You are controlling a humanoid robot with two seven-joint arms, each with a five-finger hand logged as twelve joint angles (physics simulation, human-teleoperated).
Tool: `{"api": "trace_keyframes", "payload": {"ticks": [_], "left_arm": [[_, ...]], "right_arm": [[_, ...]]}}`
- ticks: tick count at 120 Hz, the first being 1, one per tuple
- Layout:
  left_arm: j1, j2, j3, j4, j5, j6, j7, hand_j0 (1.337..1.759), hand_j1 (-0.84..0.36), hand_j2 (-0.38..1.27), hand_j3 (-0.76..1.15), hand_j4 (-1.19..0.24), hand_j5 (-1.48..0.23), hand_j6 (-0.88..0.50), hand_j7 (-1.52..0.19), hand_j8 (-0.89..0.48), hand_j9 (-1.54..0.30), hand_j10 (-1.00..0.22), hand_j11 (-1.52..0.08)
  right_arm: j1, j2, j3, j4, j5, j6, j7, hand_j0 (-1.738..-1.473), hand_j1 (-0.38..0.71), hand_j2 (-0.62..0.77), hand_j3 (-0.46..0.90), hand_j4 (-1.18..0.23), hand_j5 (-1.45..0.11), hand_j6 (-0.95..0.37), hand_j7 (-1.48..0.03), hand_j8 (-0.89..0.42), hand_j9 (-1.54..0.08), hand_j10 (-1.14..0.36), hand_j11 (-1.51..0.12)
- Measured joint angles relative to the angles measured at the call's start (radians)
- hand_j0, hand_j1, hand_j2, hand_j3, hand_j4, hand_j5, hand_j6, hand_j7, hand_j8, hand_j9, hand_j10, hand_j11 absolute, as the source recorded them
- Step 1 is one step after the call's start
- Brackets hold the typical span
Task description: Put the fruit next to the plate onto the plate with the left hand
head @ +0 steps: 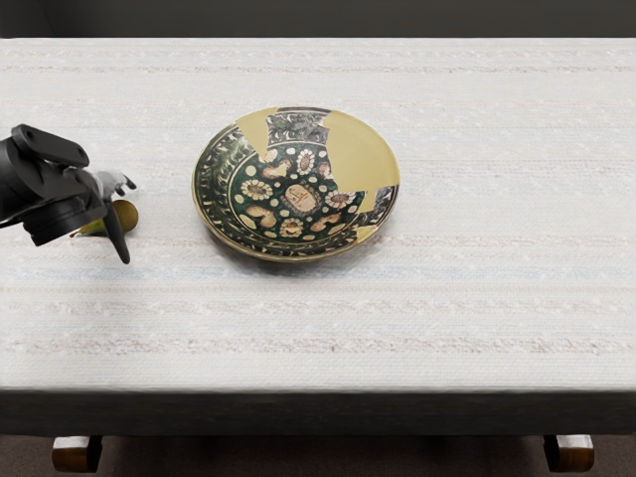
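Note:
A round dark green plate (pixel 221 159) with floral ornaments and gold patches lies near the table's middle. Left of it a small yellow-brown fruit (pixel 125 214) lies on the tabletop, mostly hidden behind my left hand (pixel 109 204). That black hand comes in from the left edge and hovers right at the fruit, with one finger pointing down in front of it and the others reaching past its top. Whether the fingers touch the fruit cannot be made out. The right arm does not show.
The pale woven tabletop (pixel 477 298) stretches wide to the right and toward the dark front edge (pixel 318 412). Two wooden feet show below that edge.

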Motion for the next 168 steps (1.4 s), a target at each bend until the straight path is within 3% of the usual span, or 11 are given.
{"api": "trace_keyframes", "payload": {"ticks": [73, 168], "left_arm": [[-0.005, 0.003, 0.010, 0.002, -0.003, 0.059, 0.001, 1.658, 0.07, 0.05, 0.00, -0.23, -0.30, -0.23, -0.30, -0.23, -0.30, -0.23, -0.30], [0.002, -0.003, 0.002, 0.002, -0.011, 0.077, 0.001, 1.658, 0.01, 0.06, 0.00, -0.28, -0.37, -0.28, -0.37, -0.28, -0.37, -0.28, -0.37]], "right_arm": [[0.000, 0.000, 0.000, 0.000, 0.000, 0.000, 0.000, -1.658, -0.34, 0.00, 0.00, -0.01, -0.01, -0.01, -0.01, -0.01, -0.01, -0.01, -0.01], [0.000, 0.000, 0.000, 0.000, 0.000, 0.000, 0.000, -1.658, -0.34, 0.00, 0.00, -0.01, -0.01, -0.01, -0.01, -0.01, -0.01, -0.01, -0.01]]}}
